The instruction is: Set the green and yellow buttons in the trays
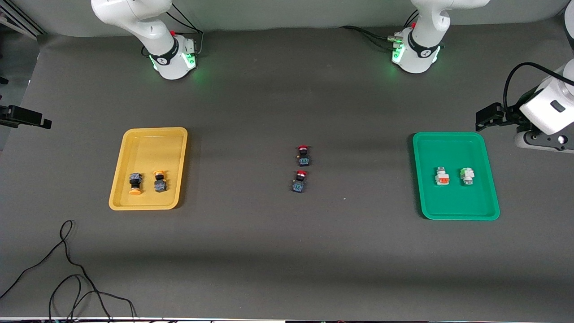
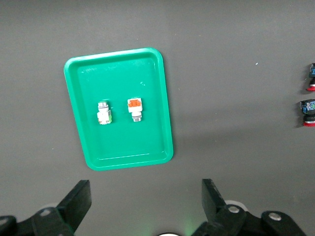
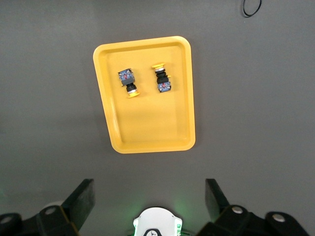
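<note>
green and yellow buttons all lie inside the trays, so the sorting reads as finished. two black-bodied switches with round yellow-orange caps, one point(image 1: 135, 183) nearer the tray's outer edge and the other point(image 1: 160, 180) just beside it, rest on their sides in the shallow yellow plastic tray with rounded corners point(image 1: 134, 204) at the right arm's end of the table, apart from each other and clear of the rim. the white-bodied switch with the orange mark point(image 1: 442, 176) and the white-bodied switch with the green mark point(image 1: 467, 175) lie side by side, not touching, in the matching shallow green plastic tray point(image 1: 457, 213) at the left arm's end. colour appears to decide the placing: warm caps in yellow, white bodies in green.

two black-bodied switches with red caps point(image 1: 301, 174) lie on the bare dark grey table point(image 1: 287, 260) midway between the trays, one nearer the front camera than the other; they are no part of the task and rightly sit outside both trays.

the left gripper point(image 2: 145, 204) hangs high over the table beside the green tray, fingers spread wide and holding nothing. the right gripper point(image 3: 150, 199) hangs likewise high beside the yellow tray, fingers wide apart and empty. both arms look parked at rest, probably because nothing remains to pick. a loose black cable point(image 1: 67, 269) trails over the table's corner nearest the front camera, well apart from everything.
</note>
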